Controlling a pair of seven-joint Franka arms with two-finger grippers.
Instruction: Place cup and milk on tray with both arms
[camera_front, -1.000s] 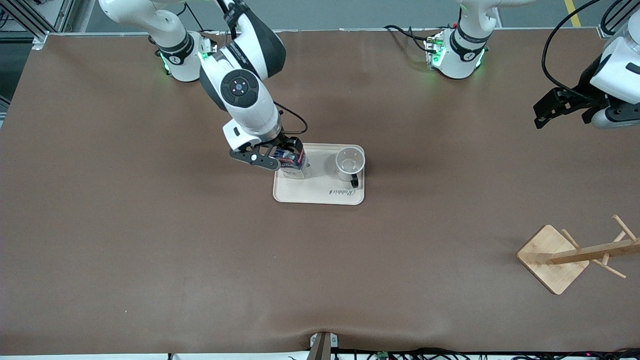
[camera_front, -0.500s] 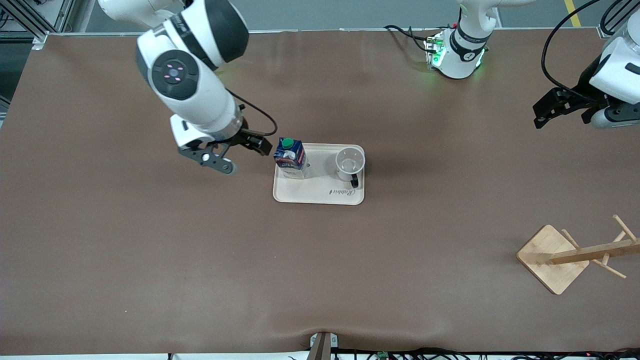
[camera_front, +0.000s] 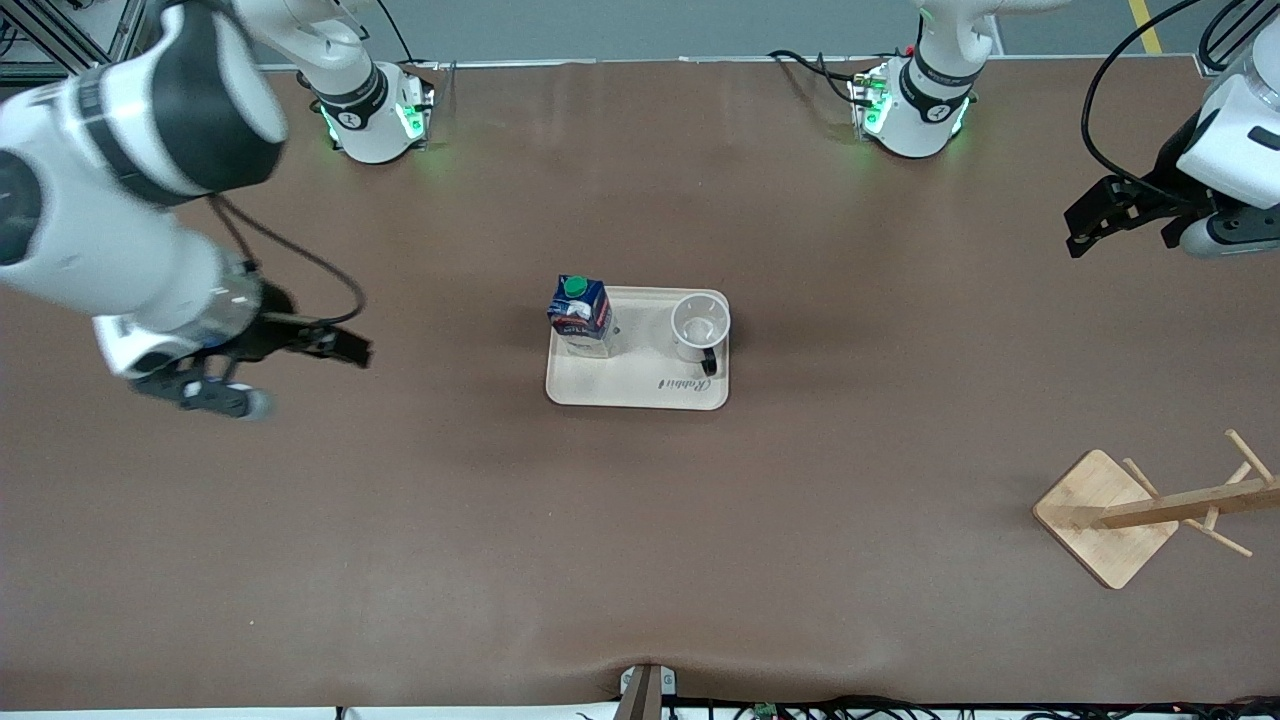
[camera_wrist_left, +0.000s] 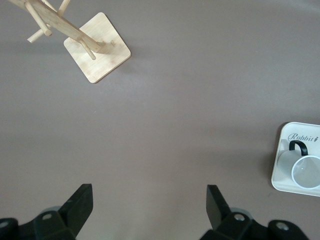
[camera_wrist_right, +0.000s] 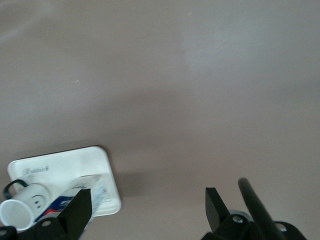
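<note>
One cup (camera_front: 699, 325), one milk (camera_front: 580, 313) on tray (camera_front: 640, 385) | left hand (camera_front: 1095, 220) open | right hand (camera_front: 290, 370) open, empty

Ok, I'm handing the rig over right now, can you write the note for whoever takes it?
Right tool: open, empty, up over bare table toward the right arm's end.
Left tool: open, empty, up over bare table at the left arm's end; that arm waits.
The milk stands upright on the tray, at the tray's end toward the right arm.
The cup stands upright on the tray's end toward the left arm, apart from the milk, handle toward the front camera.
Done: both items are on the tray.
Left: nothing to place; park the arms.
</note>
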